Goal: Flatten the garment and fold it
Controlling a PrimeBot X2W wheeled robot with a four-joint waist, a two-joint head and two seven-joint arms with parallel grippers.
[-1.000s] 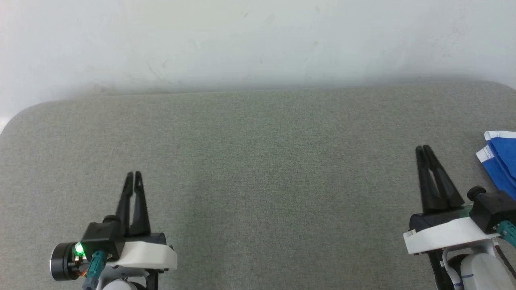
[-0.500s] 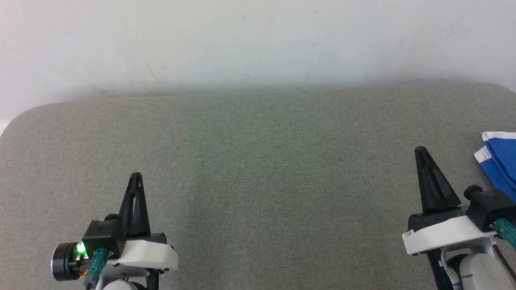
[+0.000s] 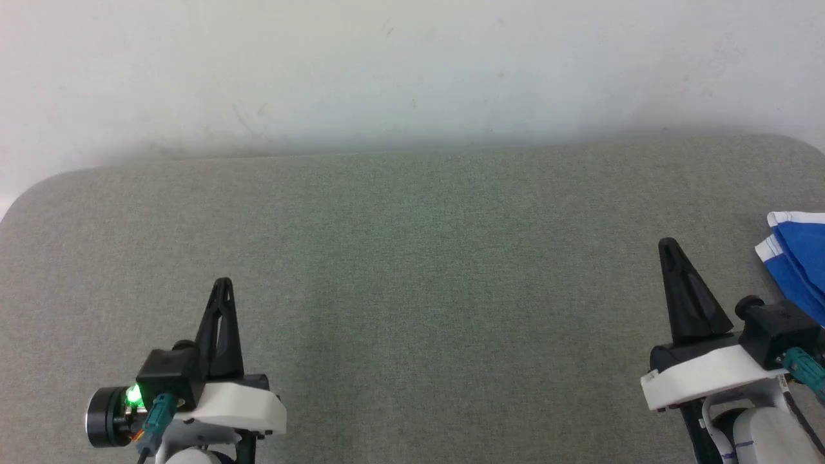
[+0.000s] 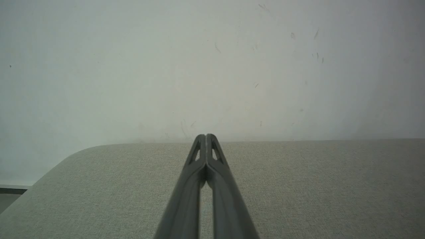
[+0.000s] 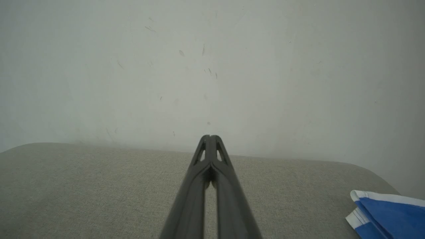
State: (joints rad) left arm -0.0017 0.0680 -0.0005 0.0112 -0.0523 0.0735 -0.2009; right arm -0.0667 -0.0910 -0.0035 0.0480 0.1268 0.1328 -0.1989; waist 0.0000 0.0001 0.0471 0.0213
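A folded corner of the blue garment (image 3: 798,258) with white stripes lies at the far right edge of the grey table (image 3: 412,270); it also appears low at the right as the garment (image 5: 388,215) in the right wrist view. My right gripper (image 3: 668,243) is shut and empty, a little left of the garment and not touching it. My left gripper (image 3: 223,282) is shut and empty at the lower left. In the wrist views the left gripper (image 4: 206,135) and the right gripper (image 5: 210,136) each have their tips pressed together above the table.
The grey fabric-covered table has rounded far corners and ends at a pale wall (image 3: 412,71). A strip of dark floor (image 4: 10,191) shows past the table's left corner.
Both grippers went from slightly open one second ago to shut now. The head view has drifted slightly, shifting the garment and both grippers a little in the picture.
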